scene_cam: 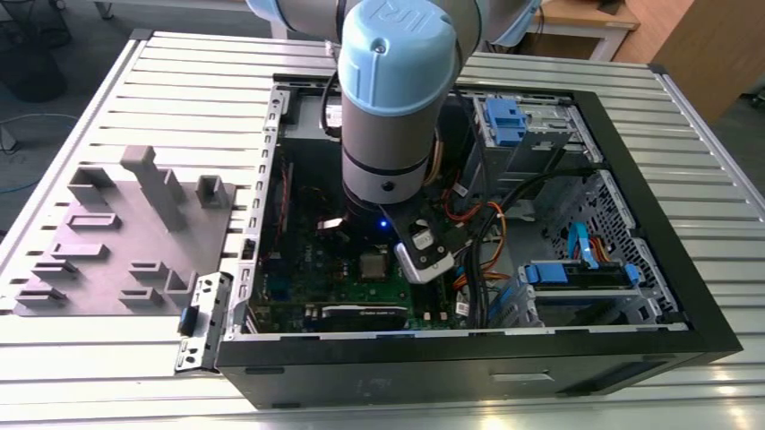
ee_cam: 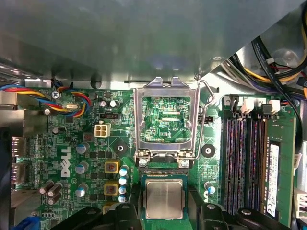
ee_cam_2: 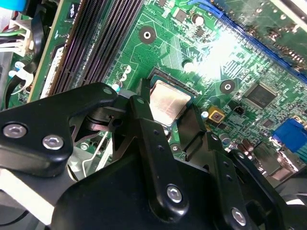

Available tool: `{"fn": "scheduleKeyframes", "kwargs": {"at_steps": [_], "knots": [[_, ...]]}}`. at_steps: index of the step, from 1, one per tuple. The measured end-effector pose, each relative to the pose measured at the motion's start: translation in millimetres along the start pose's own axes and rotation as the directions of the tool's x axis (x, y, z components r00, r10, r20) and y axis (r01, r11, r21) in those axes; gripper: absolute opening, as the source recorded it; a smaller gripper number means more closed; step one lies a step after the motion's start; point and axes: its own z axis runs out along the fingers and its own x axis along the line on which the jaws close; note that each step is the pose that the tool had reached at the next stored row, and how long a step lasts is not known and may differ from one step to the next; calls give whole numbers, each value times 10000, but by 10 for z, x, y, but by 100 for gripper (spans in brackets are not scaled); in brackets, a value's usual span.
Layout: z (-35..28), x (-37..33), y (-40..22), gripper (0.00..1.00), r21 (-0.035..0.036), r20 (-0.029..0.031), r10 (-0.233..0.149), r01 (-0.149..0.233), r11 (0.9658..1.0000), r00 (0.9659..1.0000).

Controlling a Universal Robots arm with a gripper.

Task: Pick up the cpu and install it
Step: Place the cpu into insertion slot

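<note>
Worked over a slatted aluminium table point(scene_cam: 120, 107), with an open computer case point(scene_cam: 669, 296) laid flat at its centre. Saw the arm point(scene_cam: 389, 98) standing over the case's middle. Found the cpu point(ee_cam: 164, 199) point(ee_cam_2: 168, 103) in both wrist views lying in the socket point(ee_cam_2: 168, 76) on the green motherboard point(ee_cam: 86, 158), right next to the raised socket frame point(ee_cam: 138, 120). Straddled the chip with the gripper point(ee_cam_2: 165, 114); could not tell whether clamped on it or released. Judged bent contacts underneath the main danger, from a chip sitting tilted or shifted off square; also a snag on the loose cables point(scene_cam: 485, 260) at three o'clock of the socket in the exterior view. Noted a grey moulded tray point(scene_cam: 120, 260) at nine o'clock from the case, bare ridged slats around both, wooden furniture point(scene_cam: 705, 45) beyond at one o'clock.
</note>
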Motion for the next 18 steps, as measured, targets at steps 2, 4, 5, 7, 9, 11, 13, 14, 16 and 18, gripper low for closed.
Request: {"fn": "scheduleKeyframes", "kwargs": {"at_steps": [2, 4, 5, 7, 9, 11, 13, 14, 16, 18], "knots": [[1, 0, 0, 47, -1, 0, 0, 0, 10000, 10000], [1, 0, 0, 47, -2, 1, 2, -2, 10000, 10000], [1, 0, 0, 47, -2, 1, 22, -22, 10000, 10000], [1, -1, 0, 47, -1, 1, 76, -76, 10000, 10000], [1, 0, 0, 47, -1, 1, 105, -105, 9999, 9999], [1, 0, 0, 47, 0, 1, 133, -133, 9999, 9999], [2, 0, 0, 47, 1, 1, 234, -234, 9997, 9997], [3, 0, 0, 47, 2, 2, 282, -282, 9996, 9996], [2, 0, 0, 47, 3, 1, 309, -309, 9995, 9995], [3, 0, 0, 47, 3, 1, 311, -311, 9995, 9995]]}}
